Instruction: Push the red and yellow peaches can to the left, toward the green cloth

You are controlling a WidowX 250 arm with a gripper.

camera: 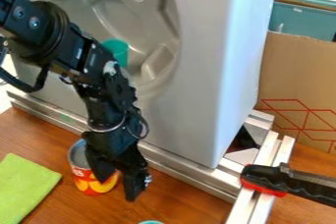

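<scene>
Can [82,173] stands at 9 o'clock from end effector [119,175], which is wide; sideways push could topple it.

One close camera looks down at a slant

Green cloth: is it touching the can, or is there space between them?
Apart. The camera view shows a strip of the brown table between the green cloth's right corner and the side of the can.
</scene>
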